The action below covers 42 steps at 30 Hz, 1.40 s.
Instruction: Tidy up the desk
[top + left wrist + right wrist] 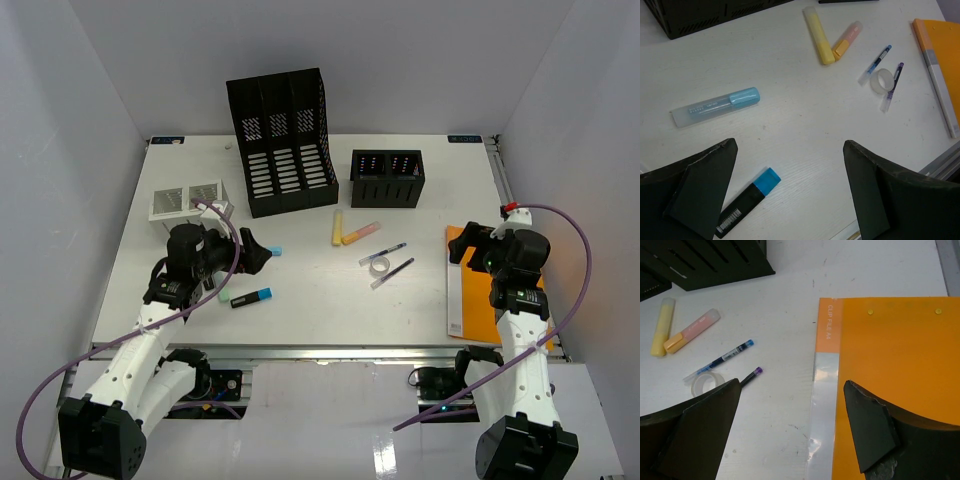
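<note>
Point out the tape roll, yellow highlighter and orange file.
tape roll (875, 84), left wrist view, left rim.
yellow highlighter (818, 36), left wrist view, mid-barrel.
orange file (890, 357), right wrist view, front cover.

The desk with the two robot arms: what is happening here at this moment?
Two arms are set to tidy the desk, but neither holds anything yet. The left hand hovers open above a pale blue highlighter and a black-and-blue one. The right hand hovers open over the edge of the orange clip file. A yellow highlighter, a pink one, a blue pen, a purple pen and a tape roll lie loose mid-desk.
</note>
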Tool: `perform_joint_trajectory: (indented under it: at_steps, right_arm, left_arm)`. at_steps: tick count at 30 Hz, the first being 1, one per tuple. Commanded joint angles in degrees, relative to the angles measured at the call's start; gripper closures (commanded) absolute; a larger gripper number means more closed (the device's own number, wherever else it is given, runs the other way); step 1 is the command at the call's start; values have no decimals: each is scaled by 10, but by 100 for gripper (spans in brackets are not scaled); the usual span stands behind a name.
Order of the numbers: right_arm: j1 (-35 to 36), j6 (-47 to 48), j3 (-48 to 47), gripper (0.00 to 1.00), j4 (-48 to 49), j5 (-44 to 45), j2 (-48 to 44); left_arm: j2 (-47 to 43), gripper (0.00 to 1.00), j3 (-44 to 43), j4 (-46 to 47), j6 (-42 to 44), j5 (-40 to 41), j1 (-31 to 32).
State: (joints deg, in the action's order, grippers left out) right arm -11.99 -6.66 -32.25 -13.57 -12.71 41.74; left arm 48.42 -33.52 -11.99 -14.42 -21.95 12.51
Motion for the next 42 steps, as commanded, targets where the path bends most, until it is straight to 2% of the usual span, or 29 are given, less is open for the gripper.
perform_joint_trajectory:
  at_steps: [1,5,7,13,15,21,26,33,42]
  right_arm:
    - [-2,60,-4,10,32,-125,-3]
    - [-2,178,-16,10,15,-284,-4]
    - [0,268,-32,10,-9,-375,-2]
    - [9,375,-45,10,-86,-493,24]
    - [8,310,-24,10,-38,-510,31]
    - [8,307,14,10,0,-537,-1]
    - [7,316,27,10,2,-533,-18]
    - [7,312,28,10,3,-548,-24]
    - [7,308,31,10,5,-559,-35]
  left_arm:
    - [-8,2,-20,2,0,12,2]
    - [1,2,-28,-13,-12,32,2]
    - [7,2,-36,-24,-22,49,2]
    - [11,2,-49,-84,-51,110,2]
    - [5,2,-58,-125,-62,148,1]
    - [19,3,-83,-199,-99,274,-15]
    - [74,13,-103,-231,-126,326,-55]
    - [108,32,-88,-221,-125,305,-148]
    - [169,44,-74,-177,-140,316,-182]
